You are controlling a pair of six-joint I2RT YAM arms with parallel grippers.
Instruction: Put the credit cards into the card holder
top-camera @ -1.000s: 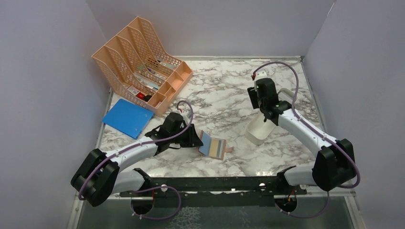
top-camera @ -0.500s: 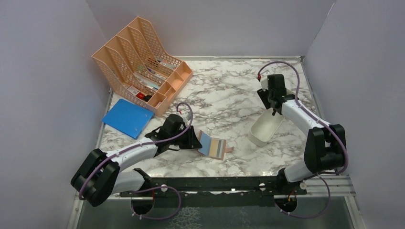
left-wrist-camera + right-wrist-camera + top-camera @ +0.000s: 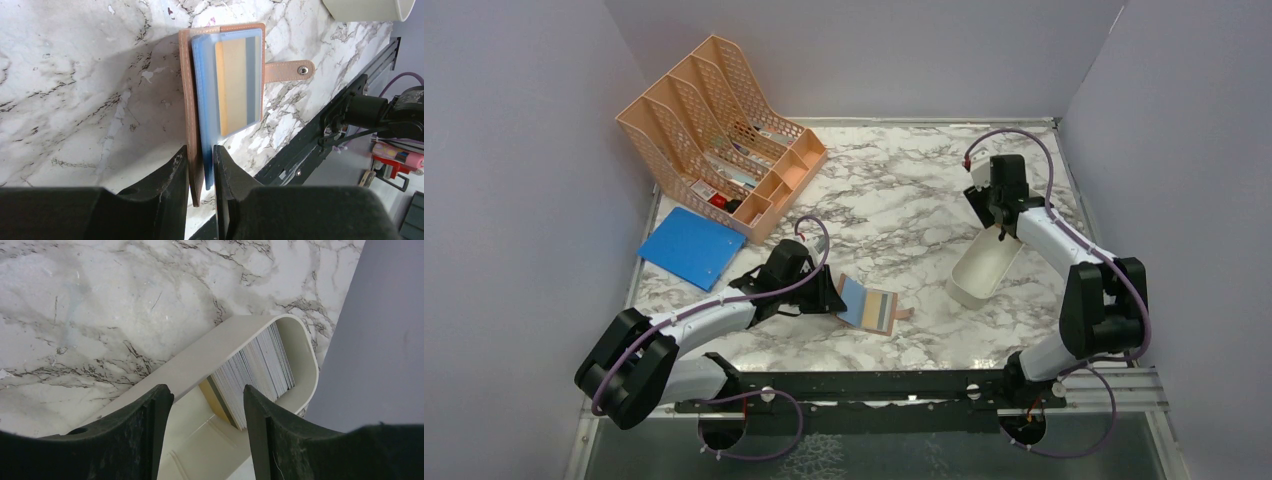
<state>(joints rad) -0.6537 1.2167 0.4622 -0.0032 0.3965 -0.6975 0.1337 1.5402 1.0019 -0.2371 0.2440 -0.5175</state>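
Left pincer pressed together on the left edge of the card holder, tan cover and light blue lining both caught between the dark fingers. Seen from above, same pincer low over the marble bench, just left of the card holder, near the middle and towards the near edge. Lying open, blue lining up, snap tab sticking out flat to the right onto the bench. Pinched side seemingly tipped up a little; hard to tell for sure. One gold card with a grey band sitting in a slot of the lining.

Right pincer spread, gripping nothing, hanging over the far end of the white tray. Between its fingers, a tight stack of credit cards standing on edge at the tray's rounded end, whitish edges up, a yellowish one at the open side of the stack. From above, right pincer at the tray's far end, right of centre, well apart from the card holder.

At the far left, a peach mesh organiser; just near of it, a blue folder flat on the bench.
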